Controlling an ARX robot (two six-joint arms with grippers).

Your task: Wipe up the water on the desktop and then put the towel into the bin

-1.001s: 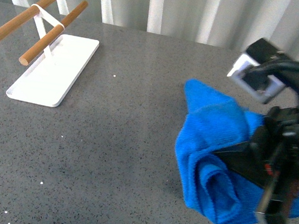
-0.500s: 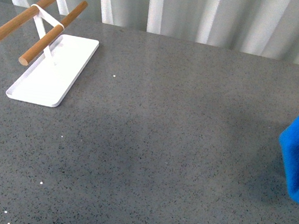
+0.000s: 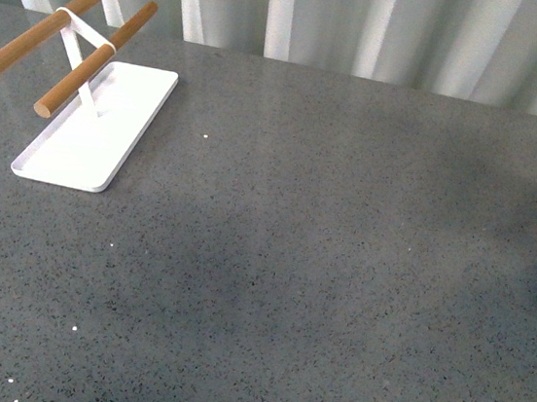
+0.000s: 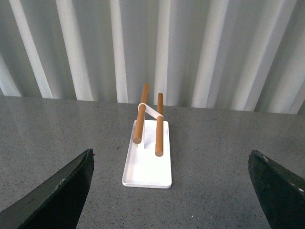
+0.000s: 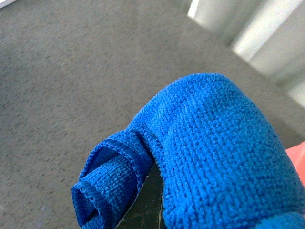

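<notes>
Now, right jaws apparently clamp the towel, left jaws wide; I'd hold firm until it's above the bin.

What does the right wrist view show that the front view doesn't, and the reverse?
Only the right wrist view: the towel, bunched up and filling much of the picture, with the desktop behind it. Only the front view: the white tray and its wooden-barred rack; of the towel, at most a blue sliver at the right edge. Both: the speckled grey desktop and the pale ribbed wall.
</notes>
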